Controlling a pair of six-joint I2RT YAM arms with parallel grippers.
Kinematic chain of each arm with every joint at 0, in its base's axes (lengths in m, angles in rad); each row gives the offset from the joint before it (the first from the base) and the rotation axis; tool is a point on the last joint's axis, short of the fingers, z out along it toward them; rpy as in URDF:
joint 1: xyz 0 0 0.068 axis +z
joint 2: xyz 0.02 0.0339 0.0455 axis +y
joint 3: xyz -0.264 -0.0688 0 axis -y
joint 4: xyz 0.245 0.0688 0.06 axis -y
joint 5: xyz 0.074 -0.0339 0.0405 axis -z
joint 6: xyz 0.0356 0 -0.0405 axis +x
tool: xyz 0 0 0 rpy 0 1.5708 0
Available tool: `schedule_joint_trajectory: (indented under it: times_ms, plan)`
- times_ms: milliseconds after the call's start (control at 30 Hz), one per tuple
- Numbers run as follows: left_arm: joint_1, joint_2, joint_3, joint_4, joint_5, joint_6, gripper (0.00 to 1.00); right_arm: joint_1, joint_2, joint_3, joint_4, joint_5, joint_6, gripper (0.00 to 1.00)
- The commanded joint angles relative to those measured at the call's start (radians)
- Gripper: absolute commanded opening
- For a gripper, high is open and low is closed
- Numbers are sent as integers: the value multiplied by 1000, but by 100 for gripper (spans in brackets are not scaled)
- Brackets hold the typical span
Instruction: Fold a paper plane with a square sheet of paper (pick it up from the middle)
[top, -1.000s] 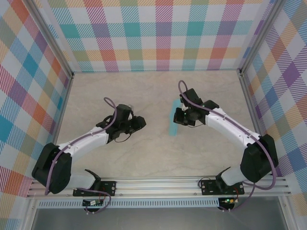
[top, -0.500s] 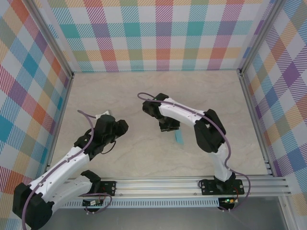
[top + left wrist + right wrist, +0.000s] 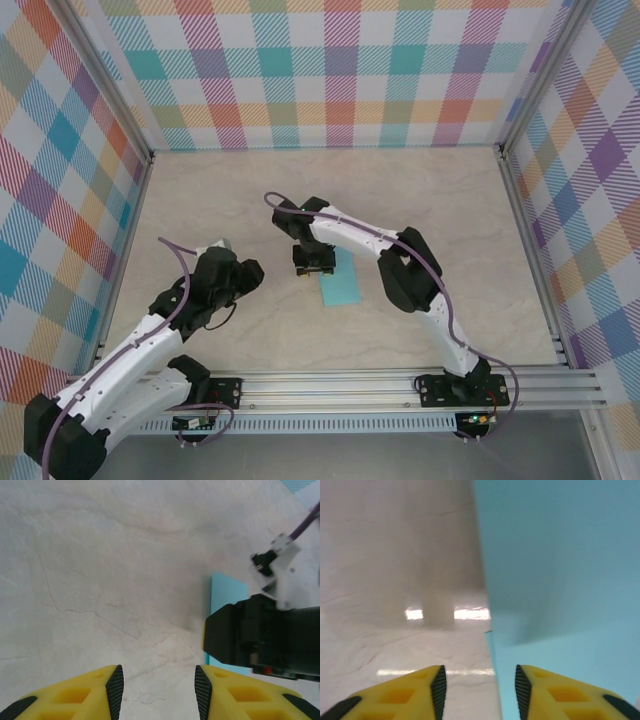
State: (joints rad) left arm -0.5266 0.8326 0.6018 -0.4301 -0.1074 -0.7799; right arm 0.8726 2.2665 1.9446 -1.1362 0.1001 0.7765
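The square sheet of paper point(image 3: 340, 288) is turquoise and lies flat on the table as a small rectangle; a paper plane is out of view. My right gripper point(image 3: 312, 268) reaches across to the sheet's left edge. In the right wrist view that gripper point(image 3: 479, 680) is open, and the paper point(image 3: 560, 580) has its left edge running between the yellow fingers, with a soft shadow across it. My left gripper point(image 3: 245, 272) hangs to the left of the sheet. It is open point(image 3: 157, 680) over bare table, with a strip of paper point(image 3: 227, 590) showing behind the right gripper's black body point(image 3: 260, 635).
The marble-look tabletop point(image 3: 220, 200) is walled by checked panels point(image 3: 330, 70) at the back and both sides. A metal rail point(image 3: 330, 385) carrying the arm bases runs along the near edge. The right arm's links point(image 3: 405, 265) stretch over the table's middle.
The right arm swung left across the table and its jaws opened. The paper went from a narrow strip to a wider rectangle lying flat. The left arm drew back to the left.
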Motion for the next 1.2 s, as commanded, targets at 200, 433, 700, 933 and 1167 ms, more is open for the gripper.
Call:
schedule_joint_trajectory:
  times_ms: [200,433,700,933,1167]
  plan:
    - [14,119,-6,127,174,18,45,-119,-400,-539,524,-298,42,48]
    - [14,123,6,118,227,15,46,-141,-384,-422,372,-220,146,49]
    - [14,155,16,102,249,11,46,-141,-184,-4,150,-243,134,49]
    - [14,155,25,102,249,-9,47,-143,-105,123,97,-299,68,49]
    - [14,162,19,100,256,9,46,-144,-174,-33,177,-284,52,49]
